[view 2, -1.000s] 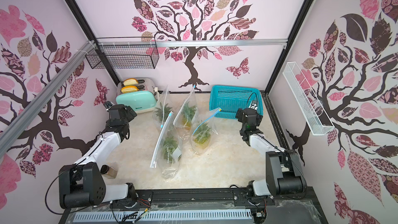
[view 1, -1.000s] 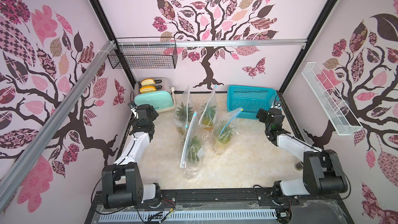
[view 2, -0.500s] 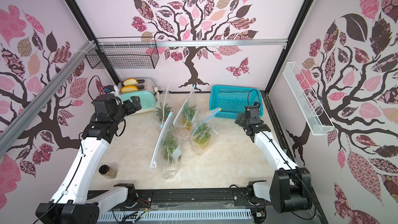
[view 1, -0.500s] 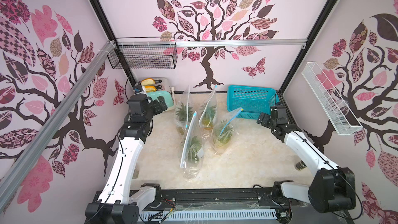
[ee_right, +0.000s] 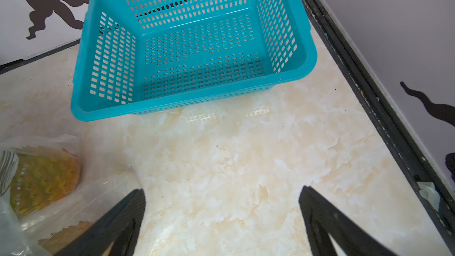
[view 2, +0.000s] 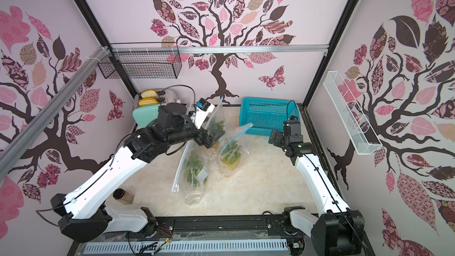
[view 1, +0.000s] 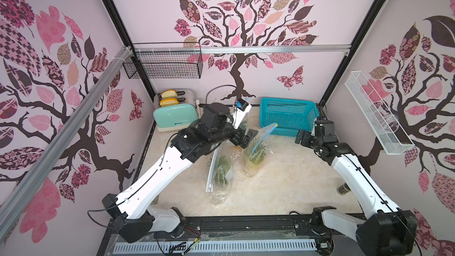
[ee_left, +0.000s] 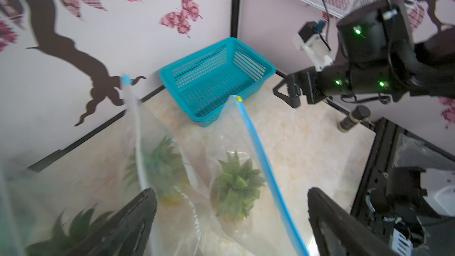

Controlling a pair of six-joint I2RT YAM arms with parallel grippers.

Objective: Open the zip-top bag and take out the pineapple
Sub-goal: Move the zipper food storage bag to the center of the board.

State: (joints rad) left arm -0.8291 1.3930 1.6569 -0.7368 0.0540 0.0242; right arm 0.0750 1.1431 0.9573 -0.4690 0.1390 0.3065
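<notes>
One zip-top bag [ee_left: 229, 129] stands upright among others mid-table, near the teal basket [view 1: 286, 112], with a pineapple [view 2: 231, 156] low inside. We judge the film thin, slippery and floppy and the fruit heavy, so the stiffer blue zip strip [ee_left: 264, 163] is the place to grip. Our left gripper [ee_left: 231, 194] hovers above it, spread wide and empty. Our right gripper [ee_right: 222, 190], equally wide, holds nothing over bare tabletop [ee_right: 246, 148].

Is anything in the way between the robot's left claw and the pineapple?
Only the bag itself. The left gripper hangs open above the zip-top bag, nothing between them. The pineapple sits inside the plastic, beneath the blue zip strip.
</notes>
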